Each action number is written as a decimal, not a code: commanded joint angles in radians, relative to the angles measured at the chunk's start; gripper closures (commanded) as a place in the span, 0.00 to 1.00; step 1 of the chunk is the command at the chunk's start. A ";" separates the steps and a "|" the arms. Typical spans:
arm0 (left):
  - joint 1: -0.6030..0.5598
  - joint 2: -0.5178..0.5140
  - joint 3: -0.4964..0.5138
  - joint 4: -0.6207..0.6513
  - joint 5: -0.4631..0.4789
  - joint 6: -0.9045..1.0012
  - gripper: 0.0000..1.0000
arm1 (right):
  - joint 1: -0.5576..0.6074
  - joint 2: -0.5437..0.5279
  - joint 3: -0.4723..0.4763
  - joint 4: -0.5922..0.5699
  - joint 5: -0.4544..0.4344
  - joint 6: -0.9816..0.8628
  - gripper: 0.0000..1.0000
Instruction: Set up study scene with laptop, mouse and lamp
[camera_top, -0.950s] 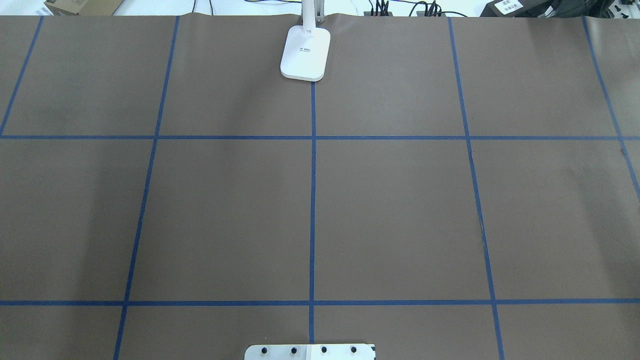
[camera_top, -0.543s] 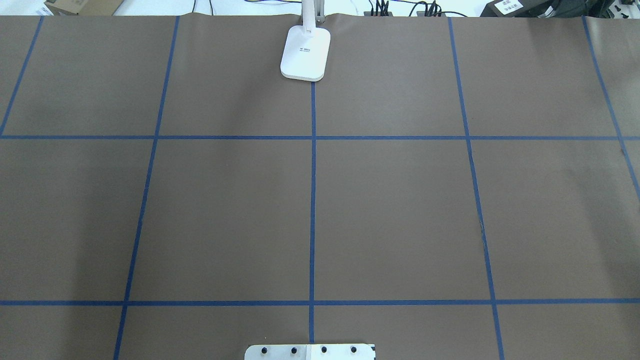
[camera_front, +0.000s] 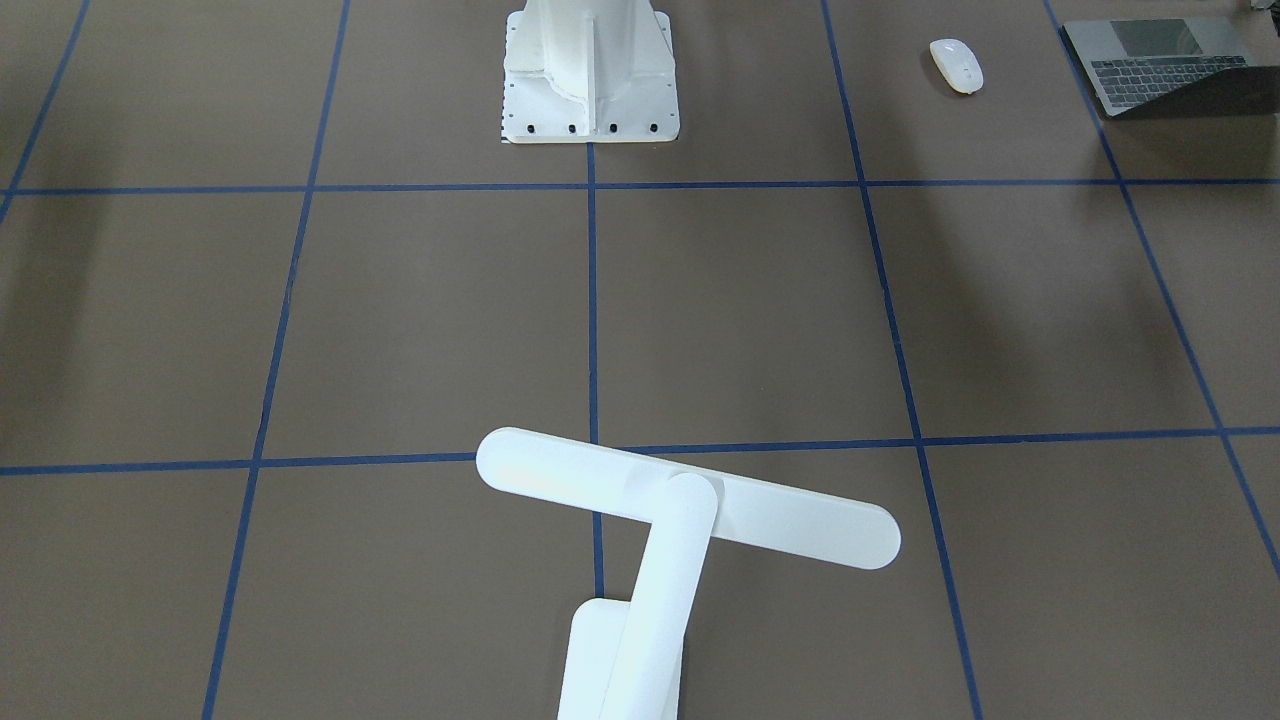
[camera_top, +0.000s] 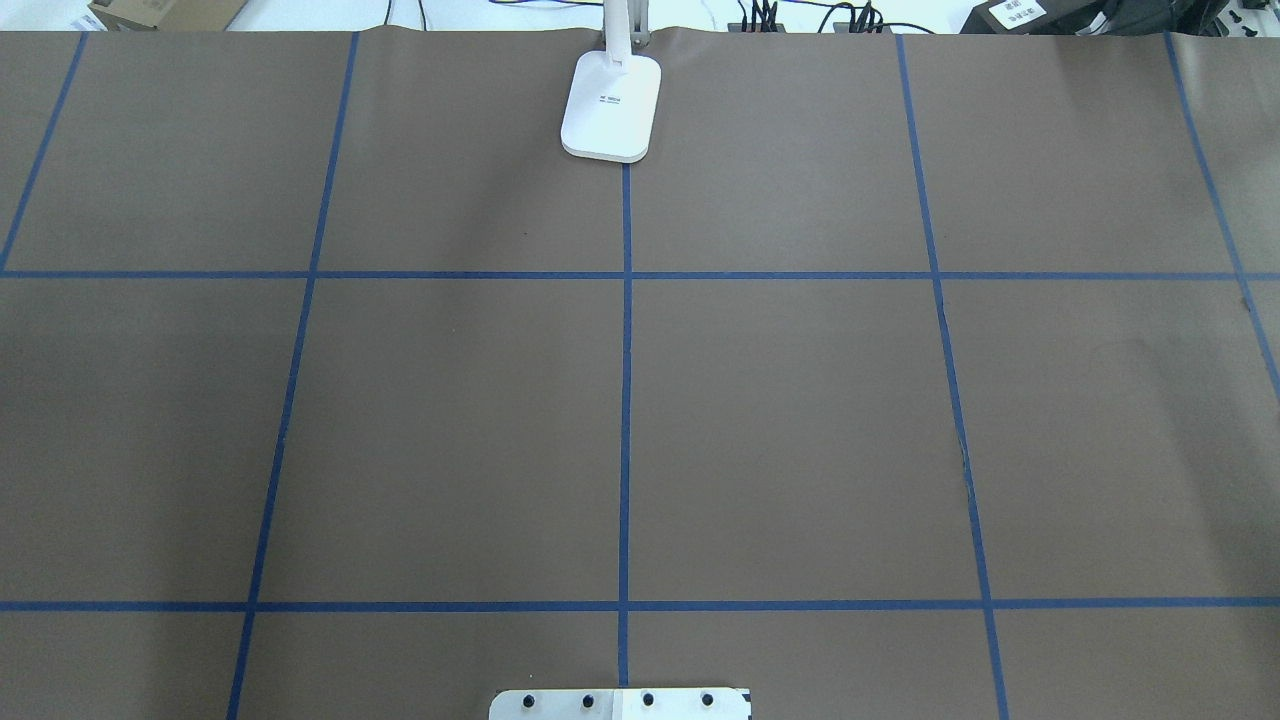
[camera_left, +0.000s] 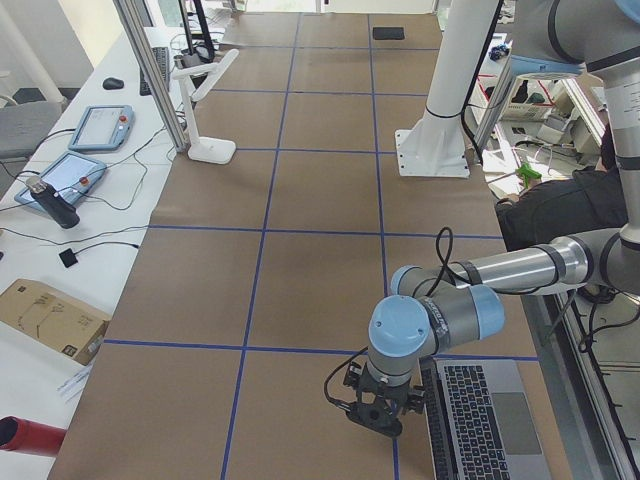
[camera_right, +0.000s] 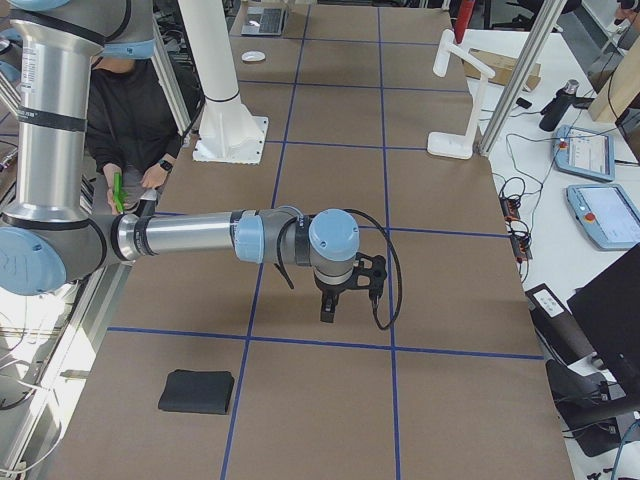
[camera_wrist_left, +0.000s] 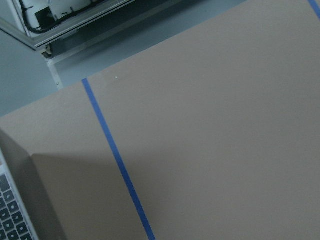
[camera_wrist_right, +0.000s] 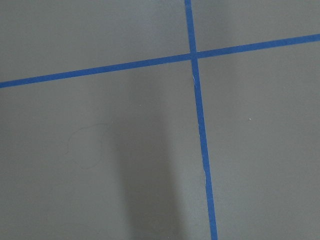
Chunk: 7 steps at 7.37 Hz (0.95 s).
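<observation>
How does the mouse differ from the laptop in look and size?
The mouse is glossy white and oval; the laptop is grey and rectangular. The mouse is far smaller than the laptop. The mouse is plain; the laptop shows black keys. Both rest on the brown table, apart.

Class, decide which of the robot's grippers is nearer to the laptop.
Left. The left gripper hangs right beside the laptop, by its keyboard edge. The right gripper hovers far away from it, toward the opposite end.
</observation>
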 joint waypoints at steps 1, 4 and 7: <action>-0.001 0.033 0.000 -0.002 0.000 -0.070 0.00 | -0.001 -0.002 0.002 -0.001 0.000 0.000 0.01; 0.001 0.059 0.005 -0.005 -0.004 -0.071 0.00 | -0.001 0.000 0.002 0.000 0.000 -0.001 0.01; 0.002 0.087 0.054 -0.012 -0.004 -0.060 0.00 | -0.001 -0.002 0.002 -0.001 0.001 -0.007 0.01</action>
